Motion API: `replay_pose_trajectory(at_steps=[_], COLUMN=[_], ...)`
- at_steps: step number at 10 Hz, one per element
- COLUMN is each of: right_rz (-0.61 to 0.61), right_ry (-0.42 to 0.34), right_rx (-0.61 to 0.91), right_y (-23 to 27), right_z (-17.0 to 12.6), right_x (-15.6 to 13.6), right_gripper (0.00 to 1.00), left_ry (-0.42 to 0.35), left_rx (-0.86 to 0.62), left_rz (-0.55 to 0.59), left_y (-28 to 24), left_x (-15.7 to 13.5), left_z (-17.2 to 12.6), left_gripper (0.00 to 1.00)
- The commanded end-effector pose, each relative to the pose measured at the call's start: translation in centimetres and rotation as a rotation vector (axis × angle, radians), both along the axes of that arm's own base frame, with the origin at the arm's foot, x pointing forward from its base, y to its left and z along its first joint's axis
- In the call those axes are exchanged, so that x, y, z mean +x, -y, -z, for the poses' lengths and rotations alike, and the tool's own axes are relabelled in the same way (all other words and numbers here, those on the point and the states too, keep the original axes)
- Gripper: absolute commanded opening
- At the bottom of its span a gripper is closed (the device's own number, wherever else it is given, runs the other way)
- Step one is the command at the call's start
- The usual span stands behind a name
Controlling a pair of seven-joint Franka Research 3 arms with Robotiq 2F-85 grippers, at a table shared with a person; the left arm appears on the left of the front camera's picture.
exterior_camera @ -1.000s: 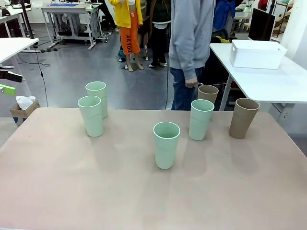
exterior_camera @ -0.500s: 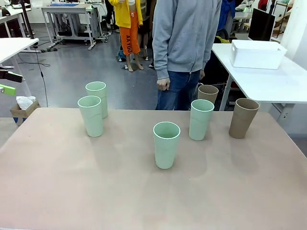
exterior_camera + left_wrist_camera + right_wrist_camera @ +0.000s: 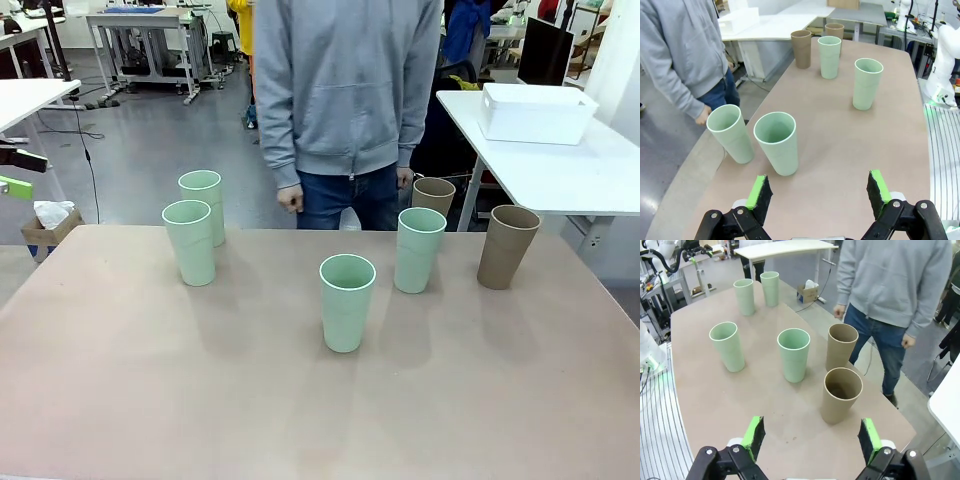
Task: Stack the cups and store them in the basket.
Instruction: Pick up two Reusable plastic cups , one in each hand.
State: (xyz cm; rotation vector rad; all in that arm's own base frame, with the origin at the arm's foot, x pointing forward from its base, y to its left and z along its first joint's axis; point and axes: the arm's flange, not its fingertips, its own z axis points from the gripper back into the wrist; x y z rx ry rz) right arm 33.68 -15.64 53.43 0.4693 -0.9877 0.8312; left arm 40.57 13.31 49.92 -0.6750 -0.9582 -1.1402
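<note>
Front view: four mint-green matte tapered tumblers (image 3: 347, 300) and two tan-brown tumblers (image 3: 507, 245) stand spaced across the desk's (image 3: 150, 400) far half, probably for easy grasping; left gripper (image 3: 818, 190) and right gripper (image 3: 812, 436) both wide, empty.

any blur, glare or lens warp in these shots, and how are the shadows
Front view: sharp, evenly lit, faint shadows by the cups on the matte table. Left wrist view: wide-angle warp bows the table edge and tilts the cups, a bright patch glares on the floor, the left claw is in focus. Right wrist view: same warp, no motion blur.
</note>
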Motion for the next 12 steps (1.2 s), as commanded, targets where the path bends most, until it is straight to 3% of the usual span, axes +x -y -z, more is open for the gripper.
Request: replay_pose_trajectory(at_steps=[1, 12], right_rz=[-0.013, -0.013], right_ry=[0.035, 0.035], right_rx=[0.006, 0.006], right_y=[0.12, 0.12], right_z=[-0.13, -0.13], right_x=[0.29, 0.29], right_gripper=[1.0, 1.0], left_ry=[0.006, 0.006], left_rx=[-0.012, -0.012], left_rz=[0.005, 0.005], left_y=[-0.01, -0.01], left_x=[-0.02, -0.02], left_z=[-0.18, -0.18], left_gripper=[1.0, 1.0])
